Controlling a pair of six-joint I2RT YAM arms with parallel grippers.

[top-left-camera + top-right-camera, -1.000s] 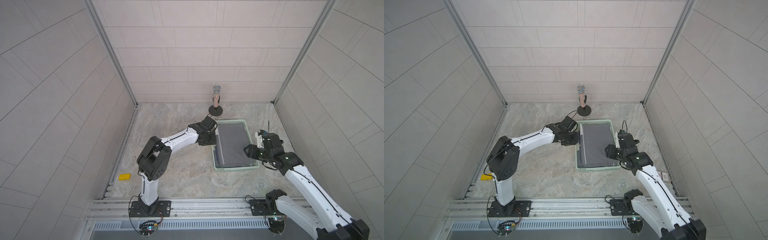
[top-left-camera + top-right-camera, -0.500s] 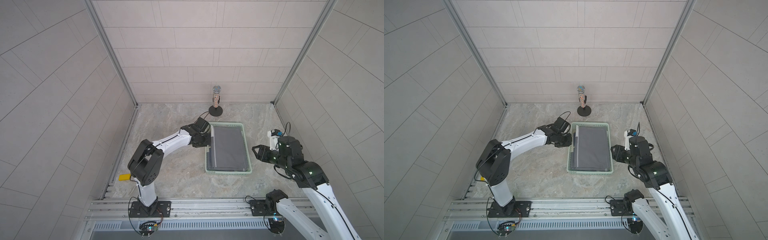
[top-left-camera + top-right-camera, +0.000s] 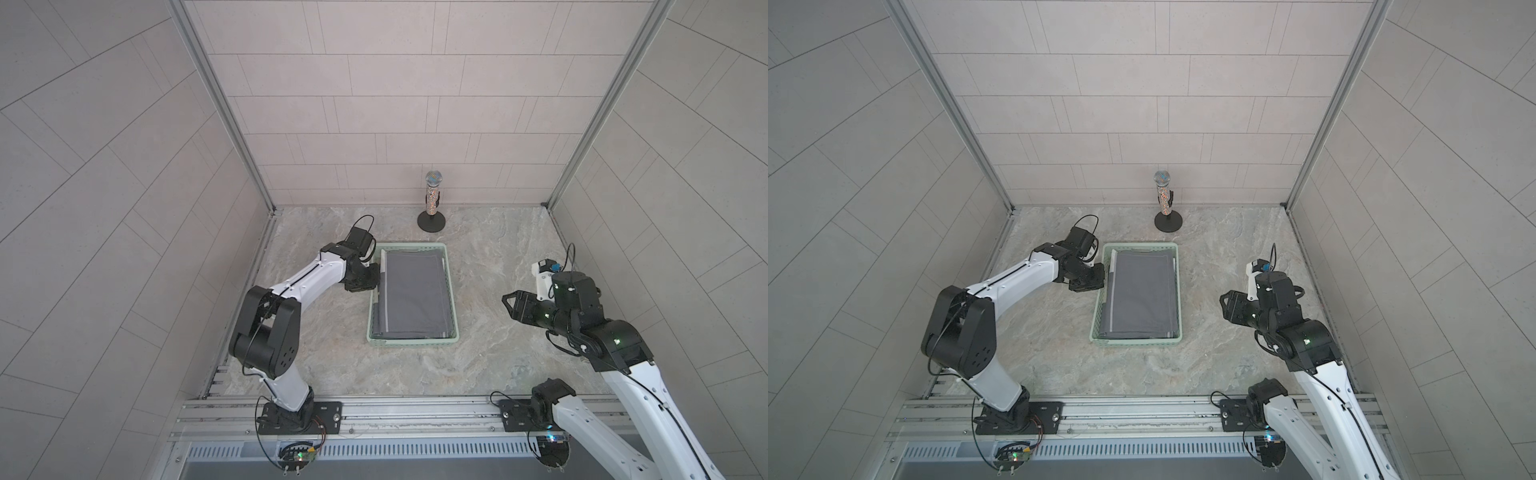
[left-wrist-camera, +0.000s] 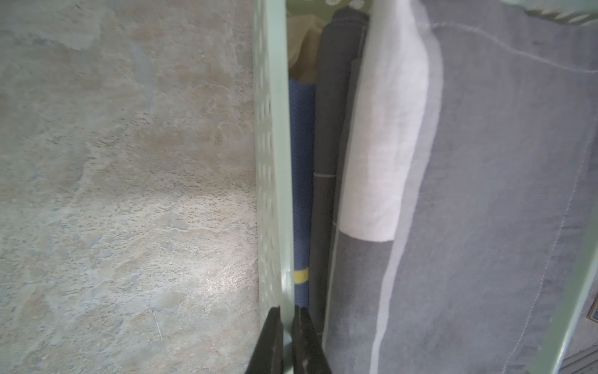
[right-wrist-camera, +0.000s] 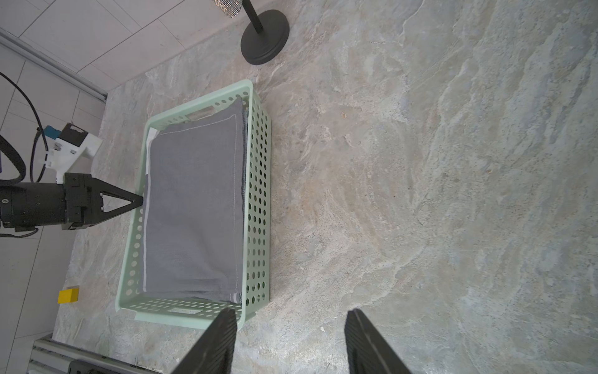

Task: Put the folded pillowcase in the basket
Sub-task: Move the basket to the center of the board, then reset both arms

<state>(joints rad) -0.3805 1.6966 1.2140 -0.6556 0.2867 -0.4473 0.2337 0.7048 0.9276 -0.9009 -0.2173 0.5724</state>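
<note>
- Change, basket (image 3: pixel 411 341): it sits nearer your left arm than a second ago. It has slid across the marble top with its load aboard.
- Change, right gripper (image 3: pixel 509 305): it was at the basket's right-hand rim a second ago and is now drawn back, well apart from it. The jaws are spread and hold nothing.
- Left gripper (image 4: pixel 287 311): the jaws are close together, one on each side of the basket's perforated left wall. You cannot tell from these views whether they are pinching the wall or have just slackened.
- Meaning for the task: you can judge the placing done, with only the left gripper's release and pull-back remaining. A snag on the rim as it leaves could drag the basket again.
- Folded pillowcase (image 3: pixel 415 291): grey and rectangular, with a stitched hem along its edges. It lies flat inside the basket and fills most of it, and nothing hangs over the rim.
- Beneath it, in the left wrist view: a white cloth (image 4: pixel 385 145) and a blue cloth (image 4: pixel 302 181) with a yellow stripe, tucked against the wall.
</note>
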